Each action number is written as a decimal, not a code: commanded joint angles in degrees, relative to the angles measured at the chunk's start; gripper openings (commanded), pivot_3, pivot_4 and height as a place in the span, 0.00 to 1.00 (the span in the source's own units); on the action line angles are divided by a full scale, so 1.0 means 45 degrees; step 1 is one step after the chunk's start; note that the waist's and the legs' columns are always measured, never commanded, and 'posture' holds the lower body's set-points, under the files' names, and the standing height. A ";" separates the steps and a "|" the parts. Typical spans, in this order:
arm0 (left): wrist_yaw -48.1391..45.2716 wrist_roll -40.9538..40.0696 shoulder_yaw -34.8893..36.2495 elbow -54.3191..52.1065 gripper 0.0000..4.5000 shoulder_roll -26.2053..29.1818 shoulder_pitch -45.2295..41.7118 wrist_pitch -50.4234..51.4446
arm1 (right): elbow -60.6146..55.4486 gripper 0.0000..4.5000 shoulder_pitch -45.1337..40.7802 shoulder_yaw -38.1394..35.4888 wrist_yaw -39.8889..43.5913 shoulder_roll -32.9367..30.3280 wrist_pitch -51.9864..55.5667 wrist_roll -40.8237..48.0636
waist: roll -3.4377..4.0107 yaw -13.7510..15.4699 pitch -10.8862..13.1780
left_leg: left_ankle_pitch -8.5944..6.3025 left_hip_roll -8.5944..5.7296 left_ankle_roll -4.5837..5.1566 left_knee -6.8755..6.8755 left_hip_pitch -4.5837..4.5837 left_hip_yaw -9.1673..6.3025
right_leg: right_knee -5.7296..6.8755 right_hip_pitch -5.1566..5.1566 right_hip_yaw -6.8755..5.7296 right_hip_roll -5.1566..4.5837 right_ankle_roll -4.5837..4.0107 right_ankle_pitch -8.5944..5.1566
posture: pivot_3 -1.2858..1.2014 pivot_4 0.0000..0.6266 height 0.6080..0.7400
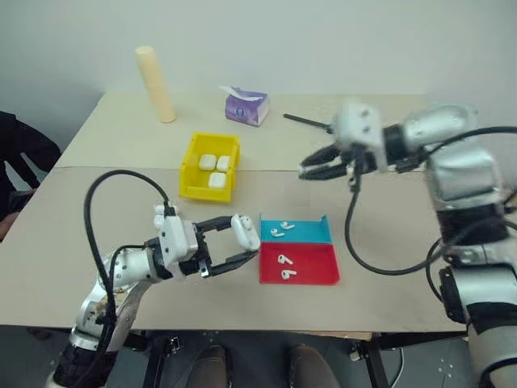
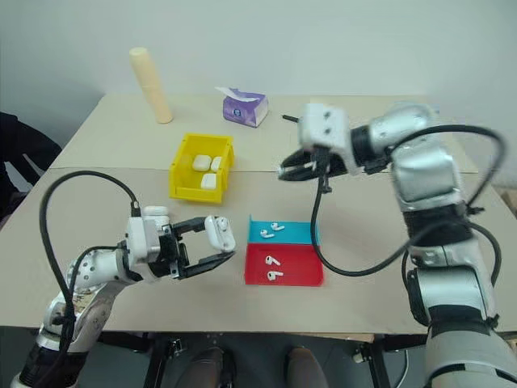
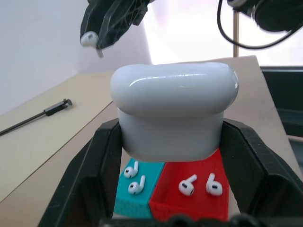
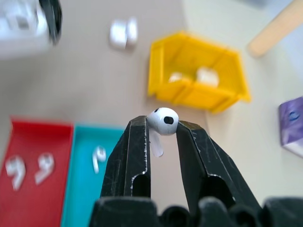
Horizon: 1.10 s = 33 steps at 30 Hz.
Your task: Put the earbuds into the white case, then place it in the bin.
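This looks like a robotics lab or test room set up for handling trials. A plain beige table (image 1: 97,234), made of two tops pushed together, stands against a bare white wall (image 1: 323,40) across the top of the frame. On it, props are laid out in order: a yellow bin (image 1: 194,174) at centre, a red tray (image 1: 311,267) and blue tray (image 1: 311,232) side by side, a tissue box (image 1: 246,107).
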 commanded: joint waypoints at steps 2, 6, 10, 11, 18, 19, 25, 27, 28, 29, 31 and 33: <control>-0.0310 -0.0950 -0.0277 -0.0145 0.61 -0.0374 -0.1134 0.0645 | -0.4139 0.14 0.1555 -0.3608 -0.2425 0.1011 0.4185 0.4694 | 0.0001 0.0027 0.0000 | 0.0001 -0.0010 -0.0001 0.0000 0.0008 -0.0010 | 0.0008 0.0002 0.0011 -0.0002 0.0004 0.0002 | 0.52 0.24 1.00; -0.0634 -0.1475 -0.0680 0.0380 0.61 -0.1110 -0.2415 0.1171 | -0.6507 0.14 0.3426 -0.5371 -0.4485 0.2061 0.5127 0.8096 | 0.0001 0.0021 0.0000 | 0.0002 -0.0010 -0.0002 0.0000 0.0014 -0.0030 | 0.0004 0.0018 0.0003 0.0010 0.0007 0.0002 | 0.52 0.24 1.00; -0.1025 -0.1510 -0.0884 0.0832 0.61 -0.1328 -0.3141 0.1484 | -0.7104 0.14 0.4174 -0.5696 -0.6493 0.2416 0.5102 1.0665 | 0.0000 -0.0141 0.0000 | 0.0002 -0.0013 -0.0001 -0.0001 0.0012 -0.0025 | 0.0000 0.0012 0.0022 0.0015 0.0010 0.0002 | 0.52 0.24 1.00; -0.1087 -0.1456 -0.0971 0.0935 0.61 -0.1439 -0.3311 0.1463 | -0.7384 0.14 0.4487 -0.5497 -0.6769 0.2423 0.4845 1.0794 | 0.0000 -0.0155 0.0000 | 0.0002 -0.0013 -0.0001 -0.0002 0.0013 -0.0027 | 0.0003 0.0012 0.0022 0.0017 0.0010 0.0002 | 0.52 0.24 1.00; -0.1307 -0.1278 -0.1031 0.0964 0.61 -0.1706 -0.3500 0.1357 | -0.7698 0.14 0.5397 -0.4287 -0.8105 0.1926 0.4099 1.1719 | -0.0001 -0.0145 0.0001 | 0.0002 -0.0015 0.0000 -0.0003 0.0008 -0.0040 | -0.0007 0.0014 0.0024 0.0019 0.0019 0.0000 | 0.52 0.24 1.00; -0.1312 -0.1262 -0.1012 0.0942 0.61 -0.1711 -0.3484 0.1336 | -0.7742 0.14 0.5538 -0.4042 -0.8126 0.1807 0.3969 1.1612 | -0.0001 -0.0133 0.0001 | 0.0003 -0.0014 0.0000 -0.0003 0.0008 -0.0043 | -0.0008 0.0016 0.0020 0.0021 0.0019 -0.0001 | 0.52 0.24 1.00; -0.1128 -0.1242 -0.0919 0.0632 0.61 -0.1657 -0.3288 0.1406 | -0.7558 0.14 0.5947 -0.3181 -0.8143 0.1264 0.3332 1.1576 | -0.0004 -0.0119 0.0002 | 0.0002 -0.0017 0.0000 -0.0002 0.0002 -0.0047 | -0.0014 0.0016 0.0021 0.0018 0.0025 -0.0001 | 0.52 0.24 1.00; -0.1053 -0.1215 -0.0918 0.0534 0.61 -0.1639 -0.3218 0.1395 | -0.7467 0.14 0.6036 -0.2886 -0.8061 0.1074 0.3115 1.1340 | -0.0004 -0.0118 0.0003 | 0.0002 -0.0016 0.0000 -0.0003 0.0001 -0.0050 | -0.0016 0.0016 0.0018 0.0020 0.0026 -0.0002 | 0.52 0.24 1.00; -0.1033 -0.1211 -0.0920 0.0511 0.61 -0.1637 -0.3205 0.1390 | -0.7436 0.14 0.6068 -0.2785 -0.8057 0.0990 0.3013 1.1296 | -0.0005 -0.0121 0.0003 | 0.0002 -0.0016 0.0000 -0.0002 0.0001 -0.0050 | -0.0016 0.0016 0.0018 0.0020 0.0026 -0.0002 | 0.52 0.24 1.00; -0.0968 -0.1164 -0.0922 0.0467 0.61 -0.1662 -0.3159 0.1338 | -0.7396 0.14 0.6104 -0.2651 -0.7987 0.0859 0.2933 1.1245 | -0.0005 -0.0123 0.0003 | 0.0002 -0.0017 0.0000 -0.0002 -0.0003 -0.0050 | -0.0016 0.0013 0.0019 0.0019 0.0026 -0.0002 | 0.52 0.24 1.00; -0.0848 -0.1100 -0.0918 0.0396 0.61 -0.1687 -0.3081 0.1295 | -0.7338 0.14 0.6153 -0.2425 -0.7875 0.0668 0.2762 1.1147 | -0.0006 -0.0124 0.0003 | 0.0002 -0.0016 0.0000 -0.0002 0.0000 -0.0050 | -0.0017 0.0015 0.0020 0.0019 0.0027 -0.0002 | 0.52 0.24 1.00; -0.0799 -0.1087 -0.0908 0.0323 0.61 -0.1685 -0.2993 0.1281 | -0.7305 0.14 0.6254 -0.2108 -0.7783 0.0458 0.2549 1.0774 | -0.0006 -0.0119 0.0004 | 0.0002 -0.0016 0.0000 -0.0003 0.0002 -0.0051 | -0.0017 0.0016 0.0018 0.0019 0.0027 -0.0002 | 0.52 0.24 1.00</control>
